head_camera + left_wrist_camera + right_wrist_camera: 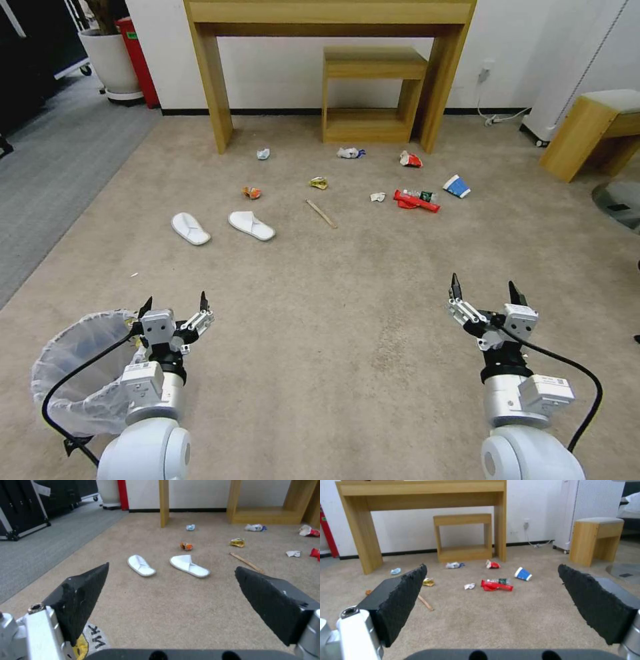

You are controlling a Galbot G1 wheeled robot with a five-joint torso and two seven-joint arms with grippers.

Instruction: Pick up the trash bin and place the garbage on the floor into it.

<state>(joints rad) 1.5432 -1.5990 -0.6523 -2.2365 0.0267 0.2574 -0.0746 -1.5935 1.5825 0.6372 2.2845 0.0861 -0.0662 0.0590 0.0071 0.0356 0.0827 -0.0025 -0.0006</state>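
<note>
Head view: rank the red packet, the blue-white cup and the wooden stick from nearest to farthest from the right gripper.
From the right gripper:
1. Red packet, ahead and slightly toward the robot's left.
2. Blue-white cup, ahead, just beyond the packet.
3. Wooden stick, well off toward the left.
The packet and cup are close to each other, so their ranking is less sure.

Crinkly plastic-lined trash bin [80,373]; short-pile floor [333,320]

Wooden desk [330,12] over small shelf [373,93], stool [590,130] nearby, white planter [110,63] by wall.
</note>
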